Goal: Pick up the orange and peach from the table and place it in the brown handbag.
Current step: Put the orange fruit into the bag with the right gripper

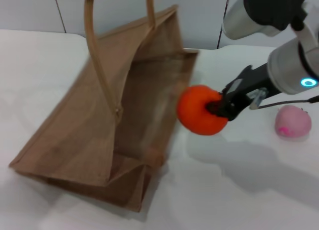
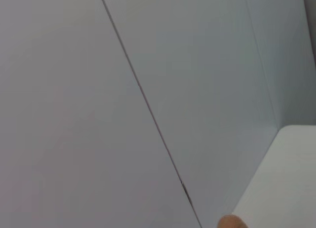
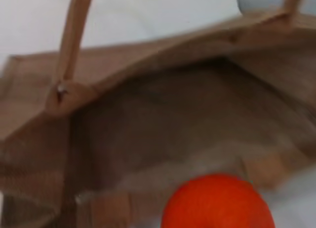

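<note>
Toward the lower left of the head view, the brown handbag [image 1: 89, 125] lies tilted on the white table [image 1: 239, 190], base toward the left, mouth gaping toward the upper right, one arched handle [image 1: 97, 56] rising out of the top of the frame. No fruit shows inside from this view.

At mid-frame, the orange [image 1: 199, 110] hangs just off the bag's open rim, above the table. The right gripper [image 1: 219, 108] pinches it, dark jaws closed on its right-hand side, apparently at the stem end. The right wrist view agrees: orange [image 3: 217, 201] at bottom centre, the bag's woven interior [image 3: 187, 114] filling the frame beyond it, showing only bare weave.

At the right edge, a little farther back, the peach [image 1: 293, 121] sits on the table, untouched and well apart from the bag.

Progress, as I judge it: orange lifted and carried to the mouth, not yet inside. Left to do: push in, let go, withdraw, then the whole cycle for the peach. Under halfway.

Left arm: not seen in the head view. Its wrist camera shows only pale wall panels [image 2: 123, 90], a strip of table and a brown tip at the bottom edge, so I cannot tell how its jaws stand.
</note>
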Robot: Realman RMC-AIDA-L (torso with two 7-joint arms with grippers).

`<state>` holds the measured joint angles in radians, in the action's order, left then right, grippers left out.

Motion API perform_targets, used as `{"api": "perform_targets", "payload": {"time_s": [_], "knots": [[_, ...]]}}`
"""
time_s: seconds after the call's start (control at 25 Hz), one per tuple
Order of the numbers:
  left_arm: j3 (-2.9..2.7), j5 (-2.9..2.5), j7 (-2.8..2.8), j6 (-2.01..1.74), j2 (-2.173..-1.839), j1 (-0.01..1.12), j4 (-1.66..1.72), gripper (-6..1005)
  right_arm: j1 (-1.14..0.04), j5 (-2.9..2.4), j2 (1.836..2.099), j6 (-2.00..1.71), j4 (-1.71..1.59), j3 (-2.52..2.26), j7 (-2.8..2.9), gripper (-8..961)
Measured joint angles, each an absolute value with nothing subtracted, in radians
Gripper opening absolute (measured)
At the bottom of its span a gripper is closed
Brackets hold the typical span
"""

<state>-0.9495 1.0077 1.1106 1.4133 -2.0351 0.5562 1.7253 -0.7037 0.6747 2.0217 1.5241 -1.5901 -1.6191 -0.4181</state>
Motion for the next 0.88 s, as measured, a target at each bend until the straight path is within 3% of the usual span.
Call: {"api": "perform_targets", "payload": {"time_s": [0.88], "knots": [[-0.978,1.049,1.098,1.417,-2.036,0.557,1.767,123,-0.746,1.075,2.023,1.038,-1.32,-1.682,-0.77,183]]}}
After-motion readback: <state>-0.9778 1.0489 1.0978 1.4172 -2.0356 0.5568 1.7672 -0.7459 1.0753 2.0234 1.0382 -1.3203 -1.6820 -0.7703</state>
